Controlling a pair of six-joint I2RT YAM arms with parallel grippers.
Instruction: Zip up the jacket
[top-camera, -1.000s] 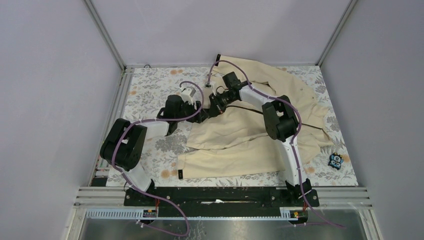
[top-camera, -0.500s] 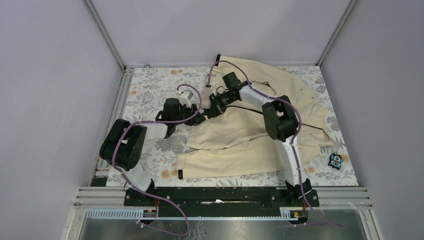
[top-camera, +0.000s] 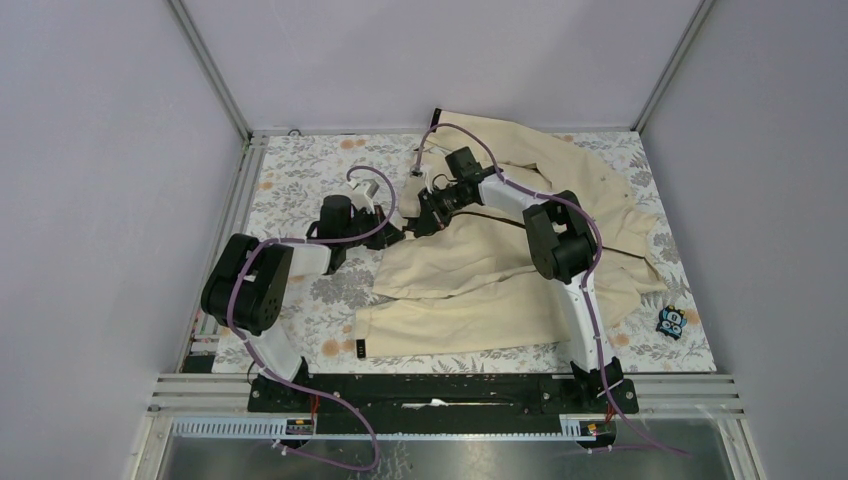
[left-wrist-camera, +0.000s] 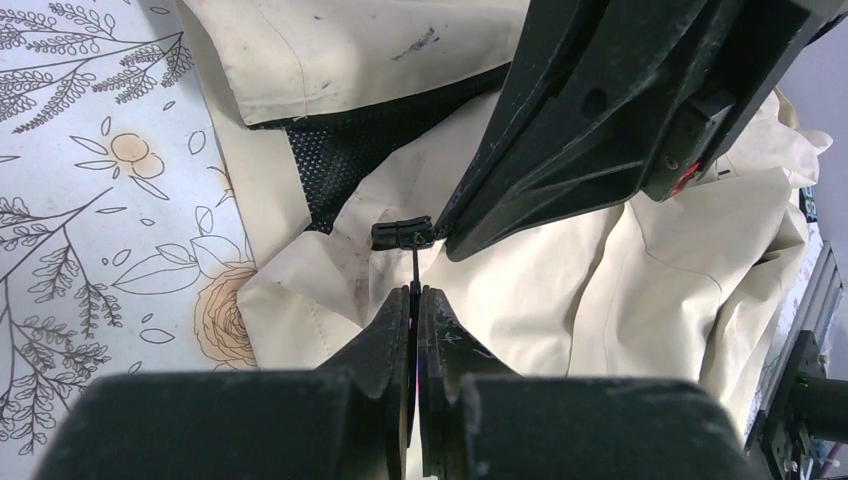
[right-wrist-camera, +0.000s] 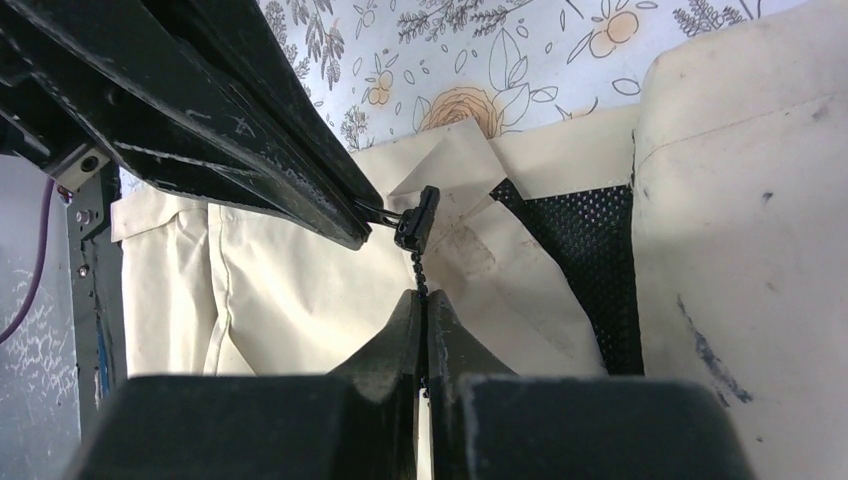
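Leftmost, a matte table cover (top-camera: 290, 180) printed with line-drawn flowers is seen. Near its centre the left gripper (left-wrist-camera: 415, 292) is clamped on the thin dark zipper pull (left-wrist-camera: 412, 262), and the right gripper (right-wrist-camera: 422, 298) is pinched on the beaded zipper chain (right-wrist-camera: 417, 268). The jacket (top-camera: 480, 280), smooth cream cloth with black mesh lining (left-wrist-camera: 330, 170), is spread from centre toward 3 o'clock.
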